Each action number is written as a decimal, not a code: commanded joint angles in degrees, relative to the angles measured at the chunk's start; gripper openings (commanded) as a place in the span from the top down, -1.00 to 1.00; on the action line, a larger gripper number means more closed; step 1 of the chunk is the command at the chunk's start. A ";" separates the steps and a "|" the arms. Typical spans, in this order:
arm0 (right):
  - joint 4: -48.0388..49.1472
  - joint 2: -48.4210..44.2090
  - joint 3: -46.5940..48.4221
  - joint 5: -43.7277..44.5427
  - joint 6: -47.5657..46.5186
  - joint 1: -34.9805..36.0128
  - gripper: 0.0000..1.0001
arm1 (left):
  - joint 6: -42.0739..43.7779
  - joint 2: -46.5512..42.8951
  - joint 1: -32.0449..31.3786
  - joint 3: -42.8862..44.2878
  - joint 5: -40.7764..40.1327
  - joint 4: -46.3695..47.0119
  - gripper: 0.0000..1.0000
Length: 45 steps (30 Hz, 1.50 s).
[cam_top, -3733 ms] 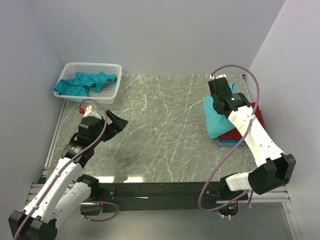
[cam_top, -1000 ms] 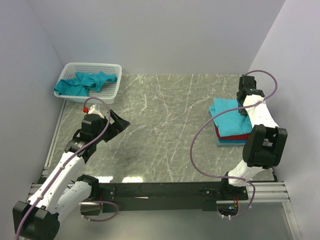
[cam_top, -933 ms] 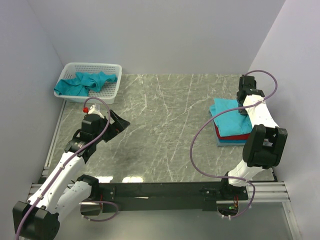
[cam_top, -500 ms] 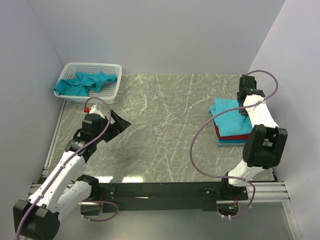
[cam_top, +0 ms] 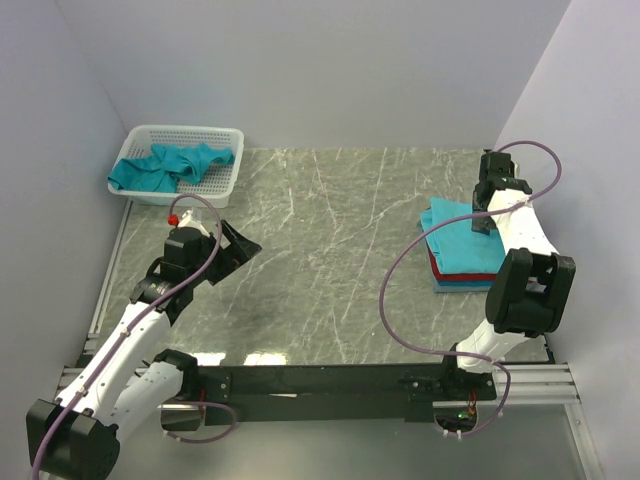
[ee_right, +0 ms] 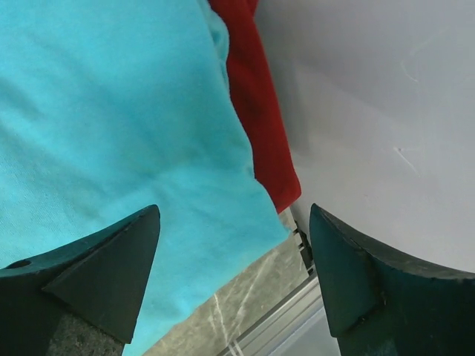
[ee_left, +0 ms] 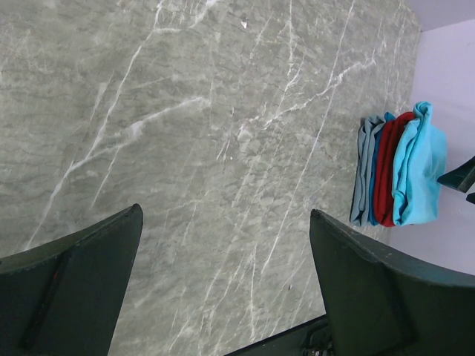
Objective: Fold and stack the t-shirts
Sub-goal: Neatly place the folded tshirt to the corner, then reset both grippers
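A stack of folded t-shirts [cam_top: 462, 255] lies at the table's right side, with a teal one [ee_right: 111, 111] on top, a red one [ee_right: 261, 141] under it and blue at the bottom. My right gripper [cam_top: 482, 220] hovers just over the stack's back right corner, open, with nothing between its fingers [ee_right: 234, 210]. More teal t-shirts [cam_top: 170, 165] lie crumpled in the basket at the back left. My left gripper [cam_top: 240, 246] hangs open over bare marble [ee_left: 225, 211], far from the stack [ee_left: 401, 174] that shows edge-on in the left wrist view.
The white mesh basket [cam_top: 186, 131] stands in the back left corner. The right wall [ee_right: 386, 89] is close beside my right gripper and the stack. A metal rail [ee_right: 297, 311] borders the table next to the stack.
My right gripper has gone from shut to open and let go of the teal t-shirt, which now lies flat on the stack. The left arm has not moved.
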 commanded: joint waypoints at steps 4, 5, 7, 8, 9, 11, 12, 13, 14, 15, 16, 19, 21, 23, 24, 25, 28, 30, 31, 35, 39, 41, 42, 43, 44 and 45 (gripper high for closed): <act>0.44 -2.94 3.55 2.29 3.29 -0.51 -0.77 | 1.06 0.22 0.25 0.46 0.92 1.63 -0.99; 0.62 -4.25 3.64 1.33 3.65 -0.42 -0.78 | 1.06 0.22 0.25 0.46 0.84 1.62 -0.99; 1.05 -6.62 3.91 -0.60 4.26 -0.51 -0.79 | 0.97 0.05 0.25 0.55 0.66 1.62 -0.99; 1.14 -7.42 4.08 -1.31 4.61 -0.42 -0.79 | 0.97 -0.04 0.25 0.55 0.57 1.54 -0.99; 1.23 -8.21 4.17 -2.01 5.05 -0.42 -0.80 | 1.05 -0.13 0.25 0.64 0.49 1.45 -0.99; 1.76 -10.83 4.35 -4.47 5.84 -0.42 -0.81 | 0.97 -0.48 0.25 0.90 0.22 1.01 -0.99; 2.02 -11.81 4.17 -5.44 7.67 -0.42 -0.82 | 0.97 -0.48 0.25 1.25 -0.21 0.75 -0.99; 2.46 -12.95 3.82 -6.58 8.30 -0.42 -0.82 | 0.88 -0.57 0.25 1.26 -0.39 0.48 -0.99; 3.25 -15.22 2.86 -7.64 9.44 -0.42 -0.82 | 0.97 -0.83 0.25 1.34 -0.48 0.39 -0.99; 3.69 -16.46 2.07 -10.87 10.06 -0.42 -0.82 | 0.97 -1.01 0.25 1.43 -0.66 -0.04 -0.99; 4.13 -18.83 0.50 -12.81 10.41 -0.33 -0.82 | 0.88 -1.27 0.25 1.61 -1.01 -0.13 -0.99; 5.71 -22.96 -3.02 -20.10 11.47 0.28 -0.83 | 0.79 -1.71 0.25 2.13 -1.71 -1.18 -0.99; 6.85 -24.73 -4.87 -21.88 12.52 0.98 -0.84 | 0.70 -1.98 0.25 2.48 -1.80 -1.54 -0.99; 8.43 -27.10 -7.33 -24.86 13.58 2.74 -0.85 | 0.88 -2.50 0.25 2.84 -2.24 -2.24 -0.99; 8.96 -27.89 -8.21 -26.18 13.75 3.44 -0.85 | 0.97 -2.59 0.25 3.45 -2.76 -2.68 -0.99; 9.58 -29.38 -9.70 -27.50 14.10 5.19 -0.85 | 0.88 -3.20 0.25 3.89 -3.29 -3.99 -0.99; 12.21 -32.72 -12.77 -28.48 15.42 8.27 -0.86 | 0.44 -4.61 0.25 5.21 -5.58 -5.58 -0.99; 14.58 -34.22 -14.36 -29.96 16.21 12.39 -0.86 | 0.00 -5.31 0.25 6.00 -6.28 -6.99 -0.99; 16.33 -35.62 -15.94 -30.84 16.74 13.54 -0.86 | 0.00 -5.93 0.25 6.35 -6.28 -7.42 -0.99; 22.67 -39.15 -21.04 -34.01 19.73 18.82 -0.87 | -0.35 -6.90 0.25 8.55 -11.11 -11.03 -0.99; 27.68 -41.35 -25.44 -39.27 23.07 20.15 -0.88 | -0.61 -7.69 0.25 10.48 -13.75 -14.80 -0.99; 28.30 -41.88 -26.67 -40.52 23.51 20.15 -0.88 | -0.70 -8.57 0.16 10.92 -15.15 -16.12 -0.99; 28.30 -42.05 -26.94 -40.08 24.03 20.23 -0.88 | -0.96 -9.09 0.25 11.10 -15.68 -16.65 -0.99; 28.65 -42.66 -27.55 -38.86 24.47 20.15 -0.88 | -1.49 -10.31 0.25 11.10 -17.25 -17.27 -0.99; 29.00 -43.10 -27.90 -38.33 24.83 20.23 -0.89 | -1.58 -11.02 0.25 11.10 -18.05 -17.36 -0.99; 29.44 -43.63 -28.86 -37.62 25.18 20.24 -0.89 | -2.28 -11.64 0.25 11.19 -19.19 -17.80 -0.99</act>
